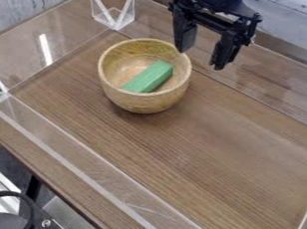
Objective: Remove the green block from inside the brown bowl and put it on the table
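One bowl (107, 78) stands on the table (147, 151), round, pale tan and thick-walled, with its open top facing up. Before I get to it, going from the left, there's a dark tangle of gear (10, 203) down in the near corner, cables or arm parts, too cut off for me to name. Low clear walls (39, 137) run along that side of the tabletop, catching the light in thin streaks.

Just beyond the bowl, a little to its left, I see a small clear piece (113, 8) with pointed corners; whether it holds anything I can't tell.

Inside the bowl lies the block (149, 76), bright green and long, flat on top. It rests at a slant across the bottom, its far end pointing up and to the right, its near end close to the near side of the wall. It is the only thing I can make out in there, and it sits wholly within the rim.

To the right of the bowl and farther back hangs the gripper (204, 57), black, reaching in from the far edge. Its two fingers are spread wide, with bare brown tabletop showing between them and nothing pinched. The left finger comes down near the bowl's far right rim; the right one is well apart from it.
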